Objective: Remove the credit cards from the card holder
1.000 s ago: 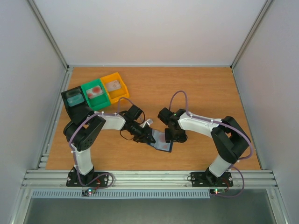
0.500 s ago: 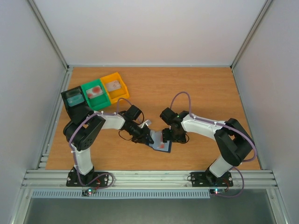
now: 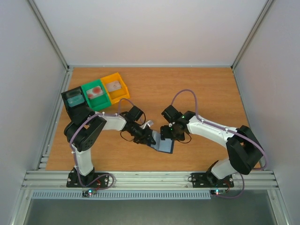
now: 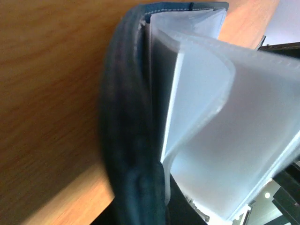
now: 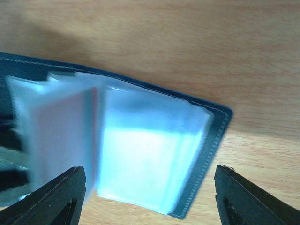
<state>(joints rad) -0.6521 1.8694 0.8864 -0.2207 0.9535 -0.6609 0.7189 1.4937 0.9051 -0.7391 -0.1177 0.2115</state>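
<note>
A wooden surface (image 3: 201, 89) seen from above, with an open navy card holder (image 3: 165, 146) lying flat between the tips of two robot arms. Far to the left of the card holder, and further back, stands a row of three bins: black (image 3: 66, 104), green (image 3: 101, 106) and yellow (image 3: 120, 97). Credit cards lie in them, one to a bin: a teal one (image 3: 73, 99), a pale one with red marks (image 3: 94, 93) and another pale one (image 3: 114, 86). At the card holder's left edge, the left fingers (image 3: 149, 139) are clenched on its dark cover. Seen close from that wrist, the cover (image 4: 133, 140) stands beside fanned, frosted clear sleeves (image 4: 220, 122). Directly over the card holder's back edge hang the right fingers (image 3: 167, 135), spread wide and gripping nothing. From that wrist, the two dark tips frame the sleeves. Something pinkish, blurred, shows in the sleeves on the left half of the card holder.
</note>
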